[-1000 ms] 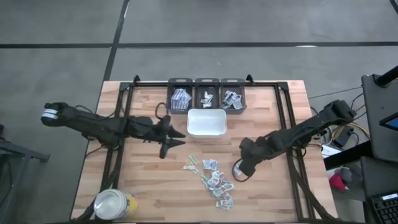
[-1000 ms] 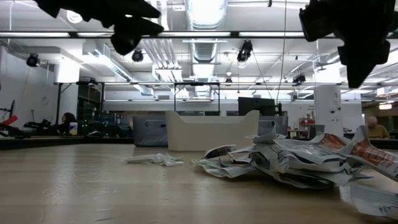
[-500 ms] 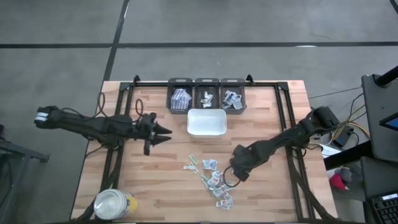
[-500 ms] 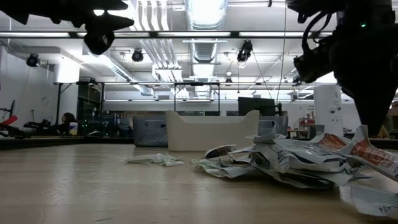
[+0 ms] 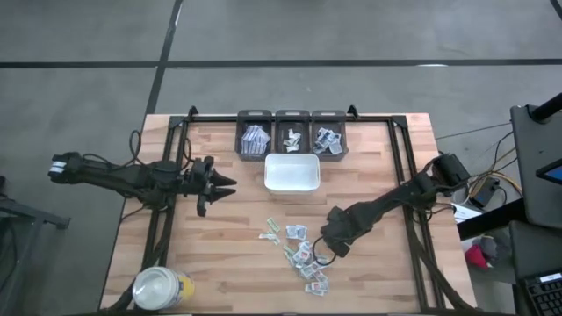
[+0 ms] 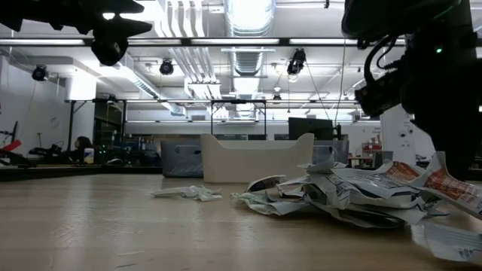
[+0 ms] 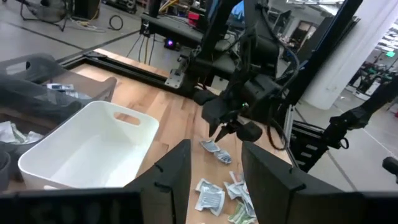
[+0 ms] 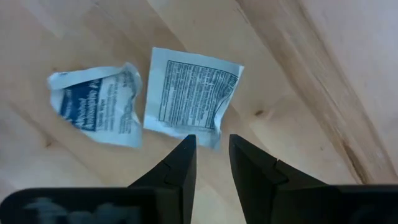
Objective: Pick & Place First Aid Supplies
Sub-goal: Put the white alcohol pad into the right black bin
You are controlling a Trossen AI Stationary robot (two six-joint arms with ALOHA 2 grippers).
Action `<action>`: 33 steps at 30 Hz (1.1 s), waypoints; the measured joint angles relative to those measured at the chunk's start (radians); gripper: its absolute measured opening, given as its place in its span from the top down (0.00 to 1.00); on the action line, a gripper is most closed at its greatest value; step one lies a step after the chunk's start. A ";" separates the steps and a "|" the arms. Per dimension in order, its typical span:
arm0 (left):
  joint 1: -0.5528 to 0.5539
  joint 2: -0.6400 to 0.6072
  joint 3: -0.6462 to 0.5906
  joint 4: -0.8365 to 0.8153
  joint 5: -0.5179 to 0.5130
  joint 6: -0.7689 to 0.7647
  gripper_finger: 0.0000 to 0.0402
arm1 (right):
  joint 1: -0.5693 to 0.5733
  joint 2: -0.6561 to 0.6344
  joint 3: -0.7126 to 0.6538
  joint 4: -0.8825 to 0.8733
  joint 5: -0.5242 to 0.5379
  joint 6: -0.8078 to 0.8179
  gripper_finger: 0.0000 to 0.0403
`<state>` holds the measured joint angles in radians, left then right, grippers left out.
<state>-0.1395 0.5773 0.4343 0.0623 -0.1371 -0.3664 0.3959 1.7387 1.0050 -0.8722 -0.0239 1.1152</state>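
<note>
The first aid supplies (image 5: 303,250) lie as a loose scatter of small white printed packets on the wooden table, in front of the white tray (image 5: 268,171). My right gripper (image 5: 321,254) points down over the right side of the scatter. In the right wrist view it is open by a narrow gap (image 8: 211,146), just at the edge of a white packet with grey print (image 8: 189,99); a crumpled blue-printed packet (image 8: 96,106) lies beside that one. My left gripper (image 5: 230,183) hangs level over the table's left half, open with nothing between its fingers (image 7: 214,165), pointing toward the tray (image 7: 93,149). My right gripper comes from above, pointing down, with its fingertips (image 8: 186,146) at the near edge of the grey-printed packet (image 8: 208,134), which lies flat on the table. Whether the fingers touch it I cannot tell.
Three dark bins (image 5: 291,132) holding packets stand behind the tray at the far edge. A round yellow jar with a white lid (image 5: 161,288) stands at the near left corner. A black frame (image 5: 176,132) runs along the table's sides. Bare wood lies between the jar and the scatter.
My right gripper has come almost straight down, onto the scatter of packets. My left gripper has drawn back toward the table's left edge, staying level. The packets lie as before.
</note>
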 joint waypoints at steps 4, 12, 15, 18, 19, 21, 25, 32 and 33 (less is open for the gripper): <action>0.000 0.001 0.000 0.000 0.000 0.000 0.66 | -0.018 0.039 0.001 0.004 -0.005 -0.024 0.75; -0.001 0.002 0.000 -0.002 0.001 -0.022 0.66 | -0.047 0.076 0.003 0.010 -0.023 -0.067 0.83; -0.001 0.003 0.000 -0.003 0.004 -0.032 0.66 | -0.047 0.076 0.002 0.008 -0.020 -0.082 0.91; -0.001 0.004 -0.006 -0.002 0.005 -0.036 0.66 | -0.047 0.076 0.006 -0.005 -0.011 -0.100 0.97; -0.001 0.005 -0.010 -0.002 0.005 -0.040 0.66 | -0.047 0.074 0.008 -0.012 -0.010 -0.101 0.97; -0.001 0.008 -0.015 -0.005 0.005 -0.059 0.66 | -0.047 0.063 0.017 -0.037 -0.005 -0.101 0.98; -0.001 0.023 -0.016 -0.003 0.005 -0.089 0.66 | -0.049 0.028 0.048 -0.143 0.046 -0.106 0.98; -0.001 0.058 -0.016 -0.003 0.005 -0.108 0.66 | -0.047 -0.146 0.096 -0.139 0.159 -0.213 0.98; -0.001 0.064 -0.016 -0.003 0.005 -0.109 0.66 | -0.049 -0.177 0.099 -0.128 0.180 -0.241 0.98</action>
<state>-0.1406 0.6416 0.4183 0.0592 -0.1318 -0.4758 0.3471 1.5614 1.1044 -1.0005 0.1560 0.8744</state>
